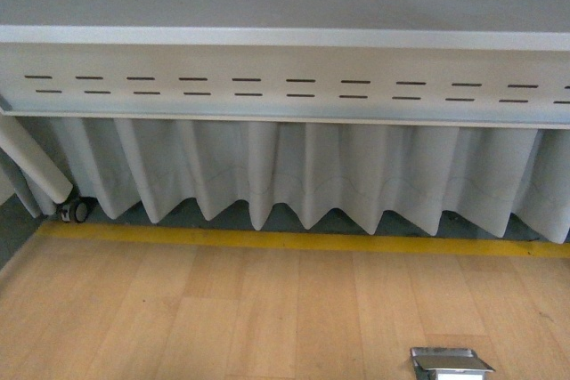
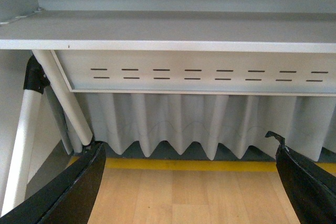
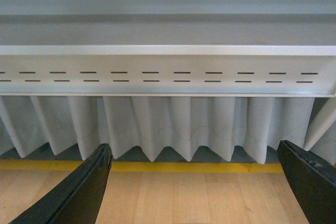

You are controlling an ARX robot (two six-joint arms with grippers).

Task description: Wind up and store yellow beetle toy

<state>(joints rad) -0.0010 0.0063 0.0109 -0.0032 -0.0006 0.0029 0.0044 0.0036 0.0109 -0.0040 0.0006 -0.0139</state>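
Note:
The yellow beetle toy is out of view in every frame. My left gripper (image 2: pixel 189 182) is open and empty, its two black fingers (image 2: pixel 68 187) wide apart over bare wooden floor. My right gripper (image 3: pixel 194 182) is open and empty too, its black fingers (image 3: pixel 79 192) spread over the same floor. Neither arm shows in the front view.
A grey table edge with slots (image 1: pixel 285 68) and a pleated white curtain (image 1: pixel 303 175) stand ahead. A yellow line (image 1: pixel 294 240) crosses the wooden floor (image 1: pixel 223 318). A metal floor box (image 1: pixel 450 362) sits at the lower right. A white table leg (image 2: pixel 63 98) and a caster (image 1: pixel 76 211) stand left.

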